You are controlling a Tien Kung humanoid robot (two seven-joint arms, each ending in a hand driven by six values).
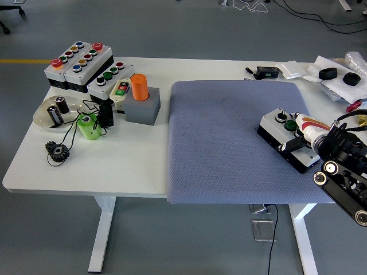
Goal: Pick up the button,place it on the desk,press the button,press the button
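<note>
On the right part of the grey-blue textured mat (229, 143) that covers the right half of the white table (132, 166), a small white-topped button box with a black base (285, 137) is seen lying flat, turned at an angle to the mat's edges. A black knob and a green button are visible on its top. The right hand (309, 136), white with red and orange marking on a black arm, is laid over the box's right end; a dark finger (291, 145) is stretched across the top face, touching it, and the other fingers are curled against the box's right side. Whether a button is being pushed down cannot be told. On the left of the table, well apart from the mat, larger grey button boxes with coloured buttons (80, 63) are noted, together with an orange cylinder standing in a grey block (141, 103), a clear dish holding batteries (54, 114), a green cylinder (88, 127) and a black gear (58, 152).
</note>
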